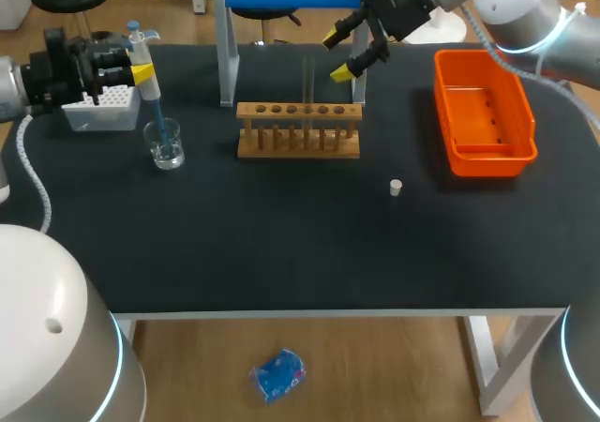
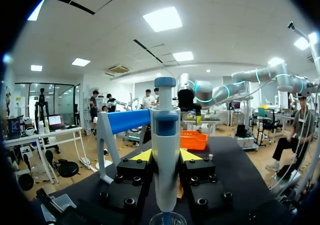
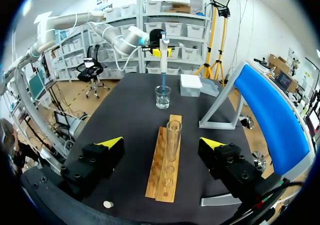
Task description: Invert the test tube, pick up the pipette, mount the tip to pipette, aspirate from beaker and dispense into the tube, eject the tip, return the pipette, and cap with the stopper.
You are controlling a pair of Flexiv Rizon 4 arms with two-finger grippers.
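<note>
1. The black worktop carries a wooden rack near its middle, a white tip box at its left and an orange bin at its right.
2. A clear test tube stands upright in one of the rack's holes, mouth up, with nothing in its opening.
3. The left hand pinches the pipette from two sides, holding it upright just beside the tip box.
4. The pipette's blue lower end reaches down into the glass beaker, which stands on the worktop in front of the tip box, well apart from the rack.
5. The right hand hangs above and behind the rack with its fingers spread wide, holding nothing; from its wrist view the test tube stands ahead, in line with the gap.
6. The small white stopper lies on the bare worktop between the rack and the orange bin, touching neither.
</note>
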